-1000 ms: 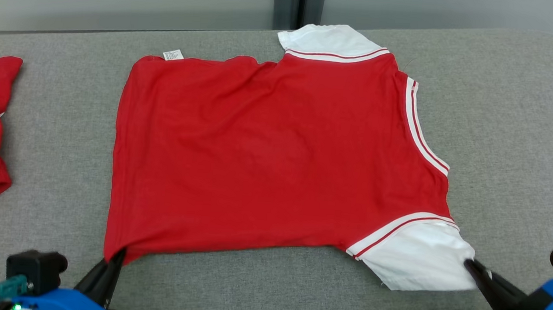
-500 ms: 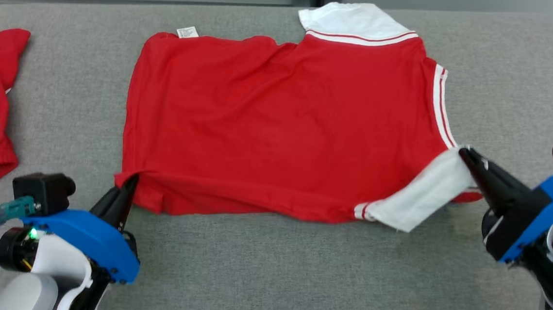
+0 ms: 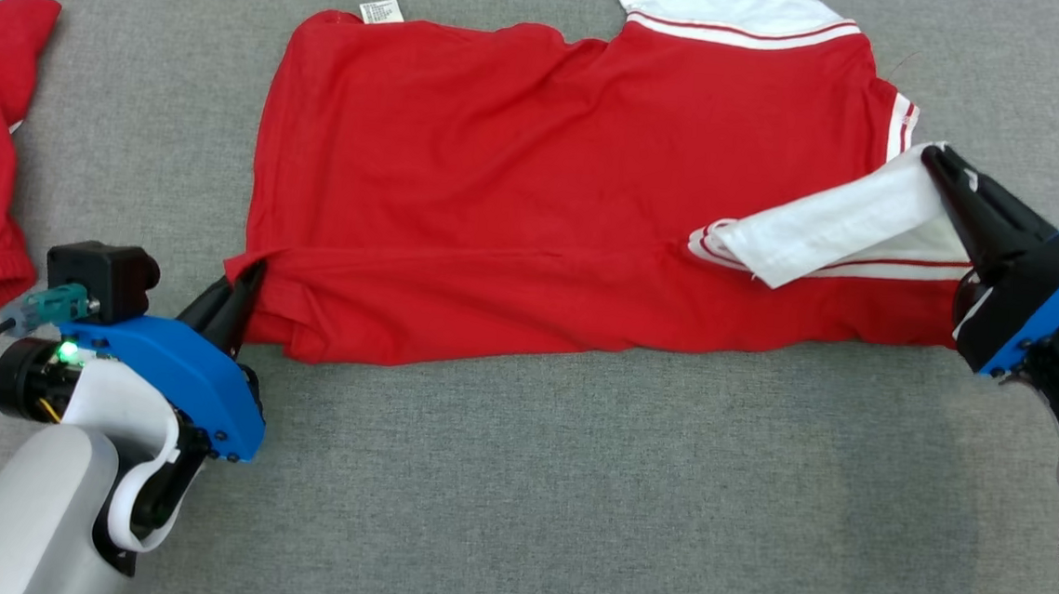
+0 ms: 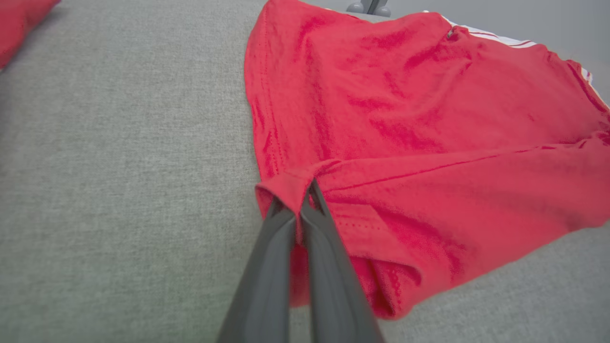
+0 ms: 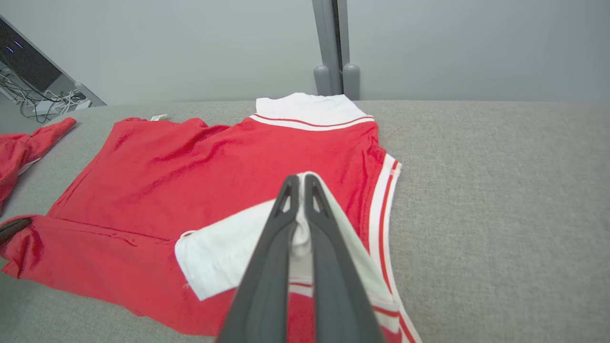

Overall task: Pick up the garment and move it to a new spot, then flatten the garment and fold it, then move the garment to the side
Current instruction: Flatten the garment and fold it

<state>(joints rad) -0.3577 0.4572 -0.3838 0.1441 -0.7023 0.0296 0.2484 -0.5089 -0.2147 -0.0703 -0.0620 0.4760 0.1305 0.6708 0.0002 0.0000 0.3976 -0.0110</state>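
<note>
Your left fingers [image 3: 226, 304] and right fingers [image 3: 974, 207], each pinching the garment [image 3: 520, 166], have carried its near edge and white sleeve [image 3: 832, 230] over the body, so folding is underway

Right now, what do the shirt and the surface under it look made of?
The red shirt looks like soft matte knit, probably cotton jersey: it creases and drapes limply. Its white sleeve looks the same. The grey surface seems a matte woven, upholstery-like fabric with a visible flecked weave.

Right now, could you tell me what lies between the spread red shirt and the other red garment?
Bare grey surface, as the head view shows.
</note>
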